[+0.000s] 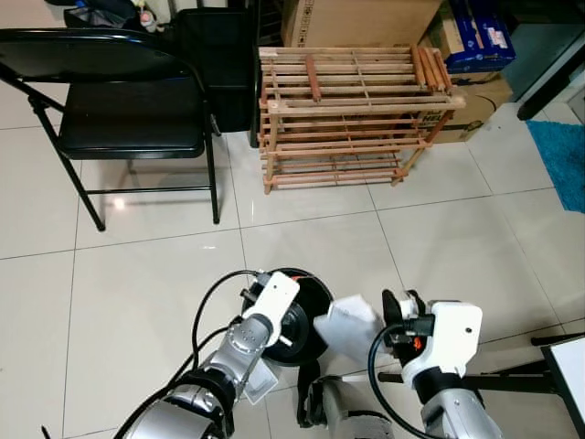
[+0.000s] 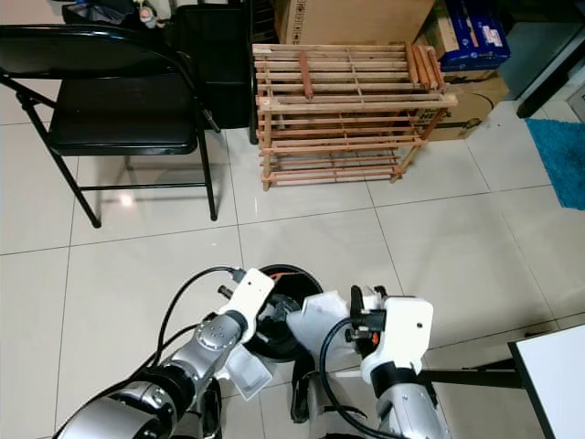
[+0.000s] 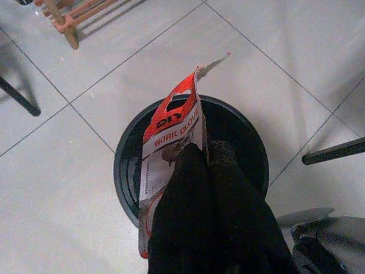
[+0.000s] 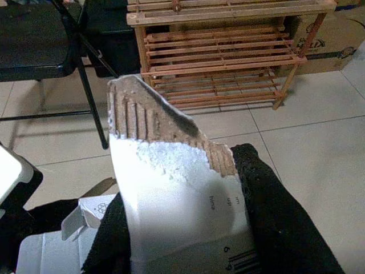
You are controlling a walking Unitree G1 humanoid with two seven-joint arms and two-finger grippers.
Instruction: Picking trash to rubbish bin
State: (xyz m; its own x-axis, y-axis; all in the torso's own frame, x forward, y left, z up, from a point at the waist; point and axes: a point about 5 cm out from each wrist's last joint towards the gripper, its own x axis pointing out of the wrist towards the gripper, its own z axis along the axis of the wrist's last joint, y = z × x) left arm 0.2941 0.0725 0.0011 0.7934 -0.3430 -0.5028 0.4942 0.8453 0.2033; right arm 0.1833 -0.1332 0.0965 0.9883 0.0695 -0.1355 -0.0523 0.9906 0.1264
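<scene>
1. I count two grippers, each clenched on one piece of trash, and one black rubbish bin (image 1: 302,315) on the pale tiled floor (image 1: 146,274) just in front of me.
2. My left gripper (image 3: 206,151) is pinched shut on an orange-and-white glove packet (image 3: 171,142), which hangs directly above the bin's open mouth.
3. The packet reads "DIY" on the orange part and "WORK GLOVE" below it; the smaller print is too blurred to read.
4. My right gripper (image 1: 395,315) grips a torn piece of white cardboard (image 4: 171,188), held just beside the bin's rim on my right side.
5. The cardboard's ripped upper edge shows brown corrugated ridges; on its white face I make out small letters, a "6" and part of a barcode, nothing I can read as a word.
6. Beyond the bin, well apart, stands one wooden slatted rack (image 1: 352,114), and to the left of that one black folding chair (image 1: 114,101).
7. Behind the rack sit cardboard boxes (image 1: 475,101).
8. A blue rug (image 1: 562,155) lies far off the bin's right side, at the edge of view.
9. Bare tiles lie between the bin and the rack, and to the bin's left.
</scene>
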